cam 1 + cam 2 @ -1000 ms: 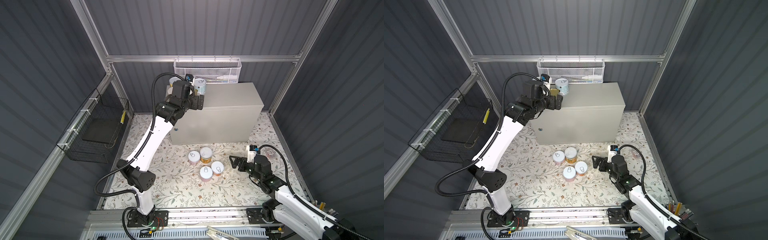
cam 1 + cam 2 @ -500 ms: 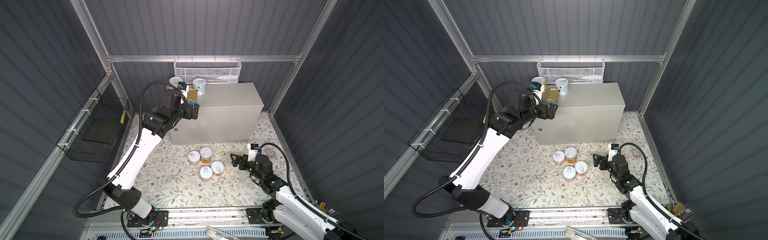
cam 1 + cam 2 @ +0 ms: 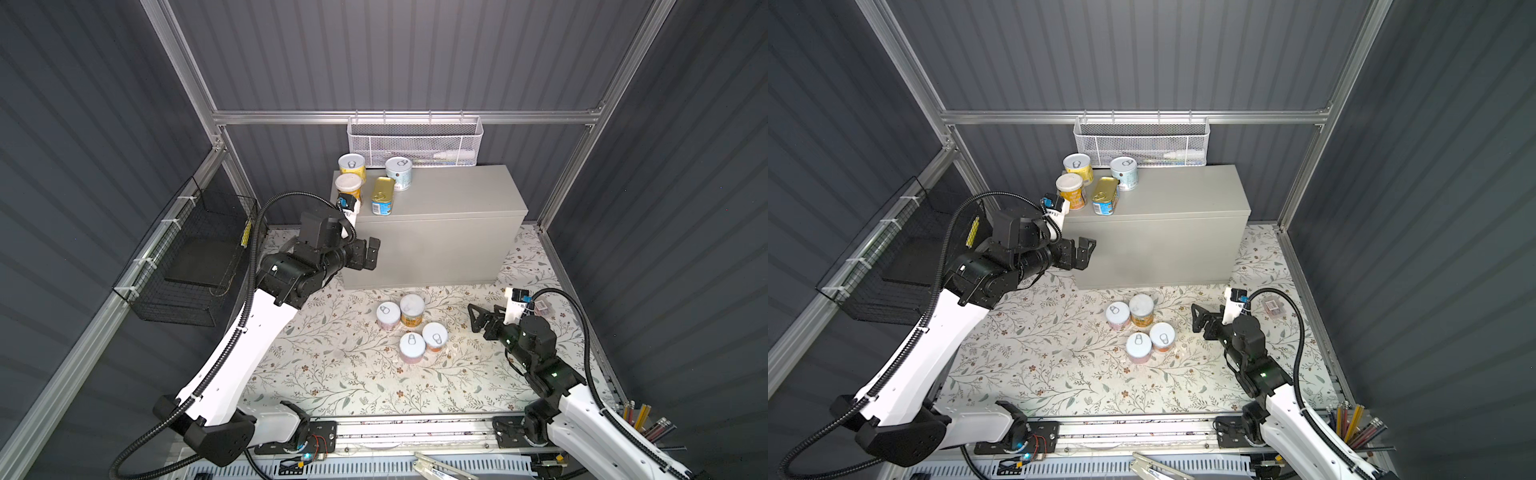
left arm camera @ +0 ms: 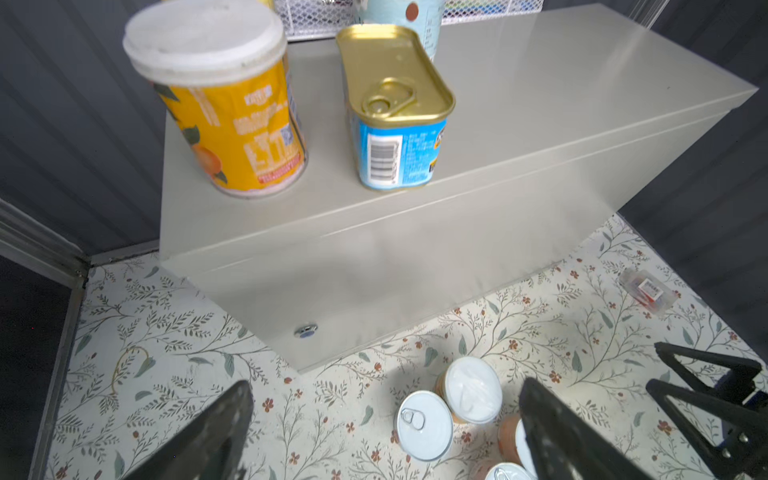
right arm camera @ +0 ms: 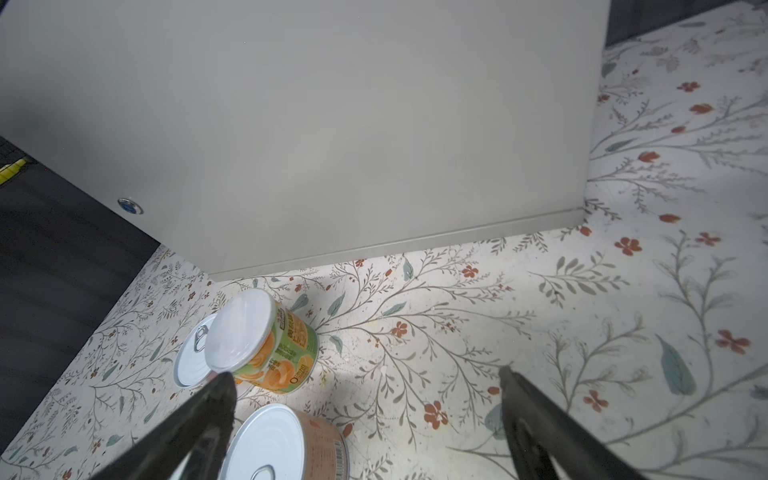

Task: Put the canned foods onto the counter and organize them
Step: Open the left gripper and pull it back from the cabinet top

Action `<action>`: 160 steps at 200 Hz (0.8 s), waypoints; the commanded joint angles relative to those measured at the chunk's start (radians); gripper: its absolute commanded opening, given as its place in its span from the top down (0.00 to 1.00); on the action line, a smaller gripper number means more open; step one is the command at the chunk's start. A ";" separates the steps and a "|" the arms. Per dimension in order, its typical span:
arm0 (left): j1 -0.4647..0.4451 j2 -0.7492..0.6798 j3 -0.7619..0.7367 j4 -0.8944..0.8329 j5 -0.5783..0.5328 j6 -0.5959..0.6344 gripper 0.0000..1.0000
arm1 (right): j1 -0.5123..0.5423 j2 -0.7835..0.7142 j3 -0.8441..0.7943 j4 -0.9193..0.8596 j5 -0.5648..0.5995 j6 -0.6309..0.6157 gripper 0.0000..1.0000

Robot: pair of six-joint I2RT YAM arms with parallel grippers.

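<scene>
L claw (image 3: 370, 254) wide open, empty, just off surface (image 3: 457, 195) front corner. R claw (image 3: 473, 319) wide open, empty, near 4 cans (image 3: 411, 311) on mat (image 3: 332, 365). On surface: gold tin (image 4: 395, 83) w/ barcode, yellow can (image 4: 237, 124) w/ orange pics; print illegible.

Gold-topped tin (image 3: 382, 195) stands on the counter (image 3: 457, 199) — left end.

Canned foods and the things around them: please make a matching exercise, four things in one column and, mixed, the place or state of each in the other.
1. gold-topped rectangular tin
2. green-labelled fruit can
3. left pincer
4. white mesh basket

a. open, empty
b. on the floral mat
c. hooked on the back rail
d. on the counter

Pairs: 1-d, 2-b, 3-a, 4-c
</scene>
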 commanded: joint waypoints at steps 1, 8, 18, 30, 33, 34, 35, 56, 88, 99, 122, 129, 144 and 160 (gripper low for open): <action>-0.004 -0.028 -0.023 -0.065 -0.005 -0.021 0.00 | 0.002 0.004 0.037 -0.078 0.017 0.043 0.01; -0.004 -0.036 -0.038 -0.069 -0.003 -0.024 0.00 | 0.001 0.002 0.045 -0.097 0.009 0.054 0.01; -0.004 -0.048 -0.065 -0.071 0.003 -0.031 0.00 | 0.002 -0.009 0.057 -0.131 0.002 0.083 0.01; -0.004 -0.061 -0.101 -0.067 0.028 -0.045 0.00 | 0.002 -0.031 0.063 -0.156 -0.043 0.098 0.01; -0.004 -0.064 -0.110 -0.065 0.039 -0.049 0.00 | 0.002 -0.034 0.066 -0.163 -0.055 0.104 0.01; -0.004 -0.065 -0.112 -0.065 0.041 -0.050 0.00 | 0.001 -0.036 0.066 -0.165 -0.058 0.106 0.01; -0.004 -0.066 -0.115 -0.064 0.044 -0.052 0.00 | 0.001 -0.038 0.067 -0.168 -0.062 0.110 0.01; -0.004 -0.080 -0.171 -0.065 0.126 -0.095 0.00 | 0.002 -0.054 0.087 -0.219 -0.147 0.144 0.01; -0.007 -0.116 -0.229 -0.103 0.232 -0.161 0.00 | 0.002 -0.055 0.075 -0.250 -0.227 0.169 0.01; -0.009 -0.155 -0.298 -0.093 0.229 -0.177 0.00 | 0.002 -0.055 0.059 -0.242 -0.249 0.167 0.01; -0.009 -0.230 -0.380 -0.058 0.202 -0.197 0.00 | 0.002 -0.045 0.053 -0.257 -0.267 0.153 0.01; -0.009 -0.245 -0.399 -0.052 0.198 -0.201 0.00 | 0.002 -0.044 0.053 -0.257 -0.275 0.148 0.01; -0.009 -0.260 -0.436 -0.040 0.188 -0.208 0.00 | 0.002 -0.041 0.052 -0.244 -0.298 0.136 0.01; -0.009 -0.265 -0.478 -0.020 0.201 -0.219 0.00 | 0.004 -0.027 0.054 -0.243 -0.319 0.128 0.01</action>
